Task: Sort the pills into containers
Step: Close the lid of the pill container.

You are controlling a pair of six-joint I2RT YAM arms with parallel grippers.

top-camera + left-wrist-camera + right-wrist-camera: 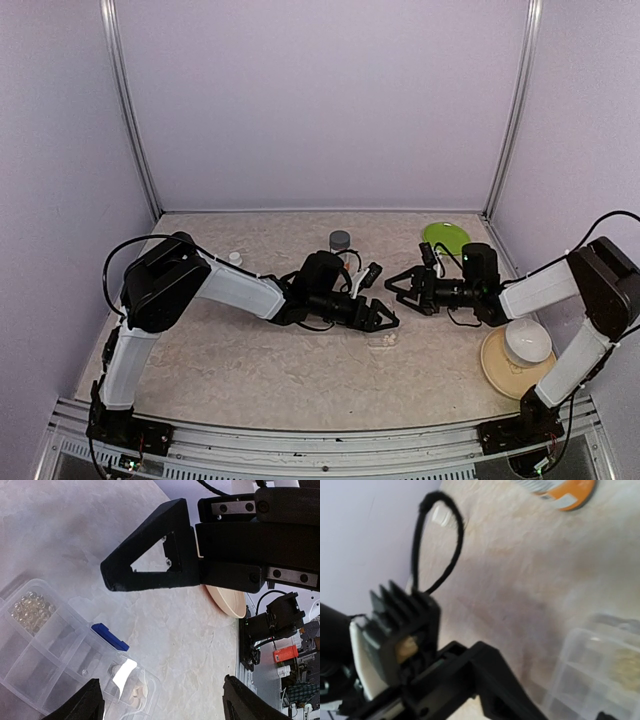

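Note:
The clear pill box (45, 650) lies on the table with its row of containers in view. One compartment holds clear beads (30, 611), another holds tan round pieces (136, 692), and a blue latch (110, 636) sits on the box's edge. No pills show loose on the table. My left gripper (162, 707) hangs open over the box's end and the bare table beside it, with nothing between its fingers. From above, the box (385, 341) lies just below the left gripper (386, 320). My right gripper (393, 288) faces it closely from the right, open and empty.
A green plate (445, 237) sits at the back right. A white bowl (525, 342) on a tan plate (500, 372) stands by the right arm's base. A grey-capped bottle (340, 240) is behind the left gripper, and a small white cap (235, 258) at the back left.

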